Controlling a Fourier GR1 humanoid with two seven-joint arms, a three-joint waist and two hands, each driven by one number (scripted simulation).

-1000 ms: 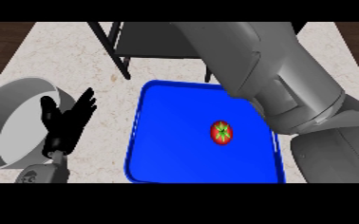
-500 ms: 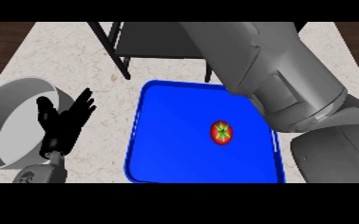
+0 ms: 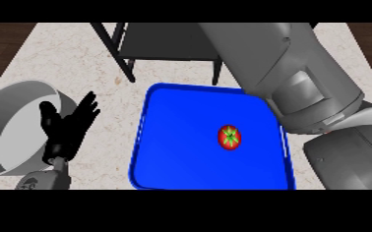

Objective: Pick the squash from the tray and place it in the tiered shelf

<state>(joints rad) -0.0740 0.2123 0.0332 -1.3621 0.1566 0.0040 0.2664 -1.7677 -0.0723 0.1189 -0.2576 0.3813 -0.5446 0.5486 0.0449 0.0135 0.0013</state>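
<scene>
While your left hand [image 3: 67,128] rests open at the worktop's [image 3: 109,103] left, the squash [image 3: 230,137] lies right of centre on the blue tray [image 3: 167,142], nearer your right arm [image 3: 291,78], whose hand is out of sight.

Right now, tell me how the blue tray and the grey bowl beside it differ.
The tray is bright blue and rectangular; the bowl is grey and round. The tray holds a red fruit with a green star-shaped top; nothing shows in the visible part of the bowl. The tray sits near the middle, while the bowl lies at the left edge, partly behind the open left hand. Both rest on the speckled counter.
</scene>
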